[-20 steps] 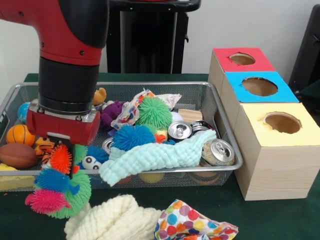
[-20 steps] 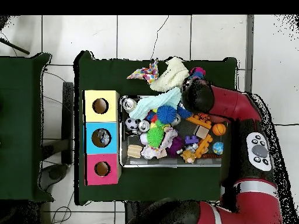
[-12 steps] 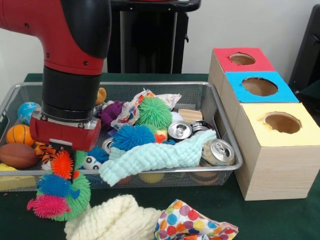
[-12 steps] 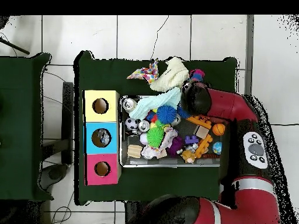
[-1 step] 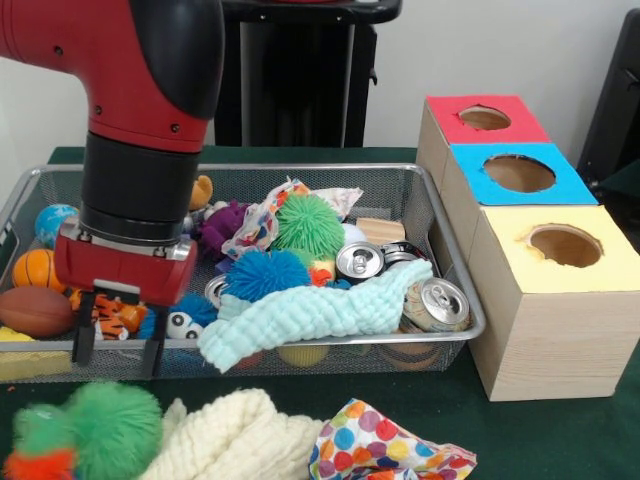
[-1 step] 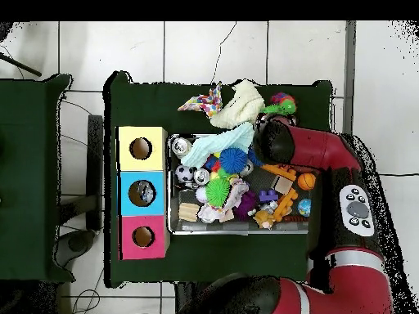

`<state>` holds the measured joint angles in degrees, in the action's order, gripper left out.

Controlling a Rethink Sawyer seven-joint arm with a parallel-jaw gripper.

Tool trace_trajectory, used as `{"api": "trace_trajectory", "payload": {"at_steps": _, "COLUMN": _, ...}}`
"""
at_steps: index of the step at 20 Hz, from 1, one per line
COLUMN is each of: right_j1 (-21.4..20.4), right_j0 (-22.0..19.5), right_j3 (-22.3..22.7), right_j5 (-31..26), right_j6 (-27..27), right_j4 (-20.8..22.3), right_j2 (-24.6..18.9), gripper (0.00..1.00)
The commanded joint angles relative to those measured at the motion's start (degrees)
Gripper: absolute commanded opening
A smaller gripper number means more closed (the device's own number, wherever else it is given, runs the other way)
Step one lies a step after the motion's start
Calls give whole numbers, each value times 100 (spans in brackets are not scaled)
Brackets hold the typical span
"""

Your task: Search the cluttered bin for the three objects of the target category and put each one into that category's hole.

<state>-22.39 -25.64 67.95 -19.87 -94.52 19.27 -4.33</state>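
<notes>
The bin is packed nearly rim to rim: a mint cloth drapes over the cans at its front, and spiky balls fill the centre. The open gripper and the arm above it stand over the bin's front corner. Outside the front rim, a cream cloth, a dotted cloth and a green spiky ball take up the table, while the three box holes lie unobstructed from above.
</notes>
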Motion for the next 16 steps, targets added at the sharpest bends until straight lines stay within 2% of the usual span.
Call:
{"api": "trace_trajectory", "payload": {"at_steps": 1, "right_j1": -48, "right_j0": -86, "right_j3": 356, "right_j5": 105, "right_j6": 80, "right_j4": 281, "right_j2": -466, "gripper": 100}}
{"api": "trace_trajectory", "payload": {"at_steps": 5, "right_j1": -52, "right_j0": -72, "right_j3": 360, "right_j5": 98, "right_j6": 50, "right_j4": 319, "right_j2": -445, "gripper": 100}}
{"api": "trace_trajectory", "payload": {"at_steps": 7, "right_j1": -123, "right_j0": 63, "right_j3": 412, "right_j5": 132, "right_j6": -207, "right_j4": 322, "right_j2": -220, "gripper": 100}}
{"api": "trace_trajectory", "payload": {"at_steps": 12, "right_j1": -553, "right_j0": 843, "right_j3": 623, "right_j5": -282, "right_j6": -788, "right_j4": 469, "right_j2": 866, "gripper": 100}}
{"api": "trace_trajectory", "payload": {"at_steps": 16, "right_j1": -773, "right_j0": 1139, "right_j3": 869, "right_j5": -470, "right_j6": -1088, "right_j4": 207, "right_j2": 1251, "gripper": 100}}
